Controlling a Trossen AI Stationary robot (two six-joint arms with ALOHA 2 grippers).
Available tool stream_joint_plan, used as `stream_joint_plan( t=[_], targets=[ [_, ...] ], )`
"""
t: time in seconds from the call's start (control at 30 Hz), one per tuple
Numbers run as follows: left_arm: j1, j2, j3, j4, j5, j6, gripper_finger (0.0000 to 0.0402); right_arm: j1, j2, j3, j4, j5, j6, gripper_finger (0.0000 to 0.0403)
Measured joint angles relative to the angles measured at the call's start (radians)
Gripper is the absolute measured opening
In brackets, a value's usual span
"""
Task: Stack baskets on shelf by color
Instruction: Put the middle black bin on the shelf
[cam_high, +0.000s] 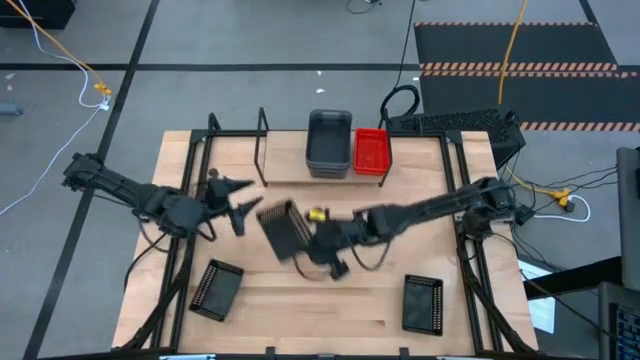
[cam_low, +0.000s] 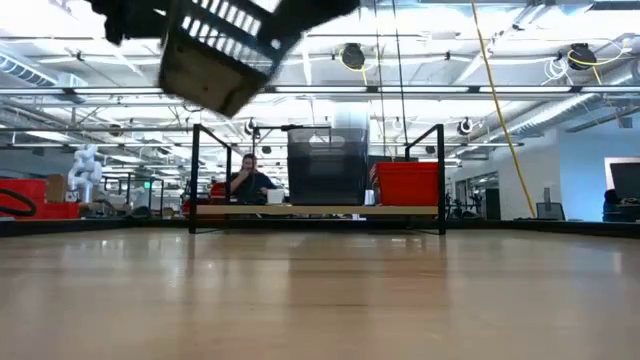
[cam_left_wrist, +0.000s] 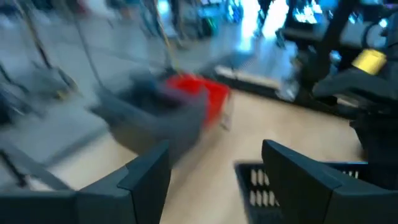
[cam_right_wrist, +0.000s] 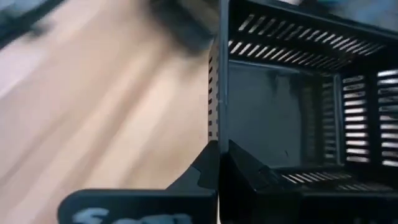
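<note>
Shelf (cam_high: 285, 150): set at the counter's 12 o'clock edge, black frames at both ends. Grey baskets (cam_high: 329, 142) are stacked at its middle; red baskets (cam_high: 371, 150) sit touching them at 3 o'clock. The count in each stack cannot be read. No black basket is seen on the shelf, and its 9 o'clock half lies bare.

Black baskets, three in view:
- Held basket (cam_high: 282, 228): lifted and tilted above the counter's centre, gripped by one wall in the right end effector (cam_high: 318, 243), whose fingers are pinched narrow on that wall, as the right wrist view shows.
- Second black basket (cam_high: 216, 290): lies at 7 o'clock on the counter (cam_high: 330, 300).
- Third black basket (cam_high: 422, 302): lies at 5 o'clock on the counter.

Left end effector (cam_high: 238, 200): hangs at 9 o'clock of the held basket, just beside it, fingers spread wide, nothing held.

Progress, as judged: grey and red appear placed; the black stack is not begun, so roughly a third is left.

Room: the bare shelf section between the upright rod (cam_high: 263, 145) and the grey stack is open for black. The rod and the frames are edges to be cleared. The left end effector crowds the path toward 11 o'clock.
</note>
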Motion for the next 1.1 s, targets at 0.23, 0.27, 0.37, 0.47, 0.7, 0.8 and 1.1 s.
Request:
stream_joint_plan(
  t=[0.23, 0.27, 0.37, 0.47, 0.7, 0.8, 1.1],
  targets=[
    [0.001, -0.137, 0.004, -0.013, -0.148, 0.199, 0.0250, -0.154, 0.027, 0.260, -0.065, 0.222, -0.012, 0.0002],
    [0.001, -0.144, 0.004, -0.028, -0.161, 0.202, 0.0250, -0.177, 0.032, 0.283, -0.049, 0.245, -0.031, 0.0002],
    [0.002, -0.158, 0.004, -0.057, -0.217, 0.218, 0.0250, -0.252, 0.047, 0.338, 0.018, 0.241, -0.036, 0.0002],
    [0.008, -0.163, 0.004, -0.050, -0.244, 0.273, 0.0250, -0.322, 0.087, 0.351, 0.055, 0.187, -0.021, 0.0001],
    [0.041, -0.172, 0.003, -0.005, -0.250, 0.345, 0.0250, -0.387, 0.233, 0.345, 0.010, 0.134, -0.002, 0.0001],
    [0.049, -0.171, 0.003, -0.015, -0.249, 0.342, 0.0250, -0.382, 0.277, 0.345, 0.018, 0.137, 0.003, 0.0001],
    [0.048, -0.169, 0.003, -0.023, -0.249, 0.314, 0.0250, -0.389, 0.338, 0.345, -0.027, 0.139, 0.059, 0.0000]
  ],
)
